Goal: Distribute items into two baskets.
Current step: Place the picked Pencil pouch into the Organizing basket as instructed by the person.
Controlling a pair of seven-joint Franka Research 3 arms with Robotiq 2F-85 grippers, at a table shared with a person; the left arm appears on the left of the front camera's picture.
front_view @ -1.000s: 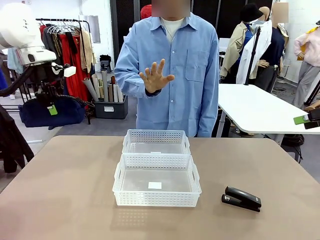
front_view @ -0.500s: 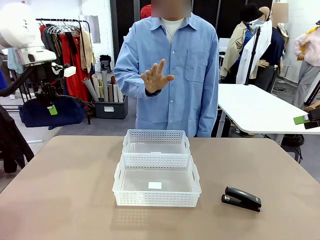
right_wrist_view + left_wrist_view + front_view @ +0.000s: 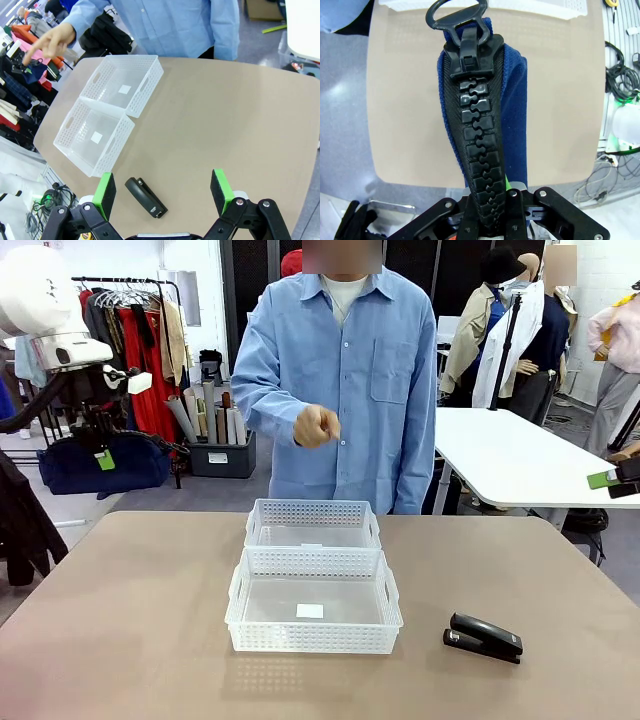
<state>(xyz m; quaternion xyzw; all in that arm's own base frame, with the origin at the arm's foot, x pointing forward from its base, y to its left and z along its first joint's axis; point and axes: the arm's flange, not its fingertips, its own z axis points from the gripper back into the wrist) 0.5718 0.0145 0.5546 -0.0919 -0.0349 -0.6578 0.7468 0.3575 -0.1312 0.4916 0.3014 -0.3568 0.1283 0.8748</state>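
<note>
Left pincer (image 3: 492,207): pressed together on one end of the navy-blue pouch (image 3: 512,100), gripping it at the zipper.
Pouch: held in the air above the table (image 3: 405,100). Its chunky black zipper (image 3: 477,150) runs along the edge facing the wrist camera and ends in a ring-shaped pull (image 3: 456,15). No brand mark can be made out on it.
Right pincer (image 3: 162,191): spread wide and holding nothing, with green pads (image 3: 104,192) on both fingers. It hangs above the table.
Stapler (image 3: 483,637): black, lying flat on the table to the right of the wider basket and apart from it. In the right wrist view it sits between the fingers and closer to the left one. No lettering is legible.
Wider basket (image 3: 314,637): white with lattice walls and cut-out handles, on the near middle of the table. A small white sticker (image 3: 310,611) is on its floor, its print too small to read.
Smaller basket (image 3: 313,512): directly behind the wider one, with the rims touching or nearly so. A white sticker (image 3: 123,89) is on its floor too, and it is not readable.
Person's hand (image 3: 317,426): pointing with the index finger, raised in front of the blue shirt beyond the table's far edge.
</note>
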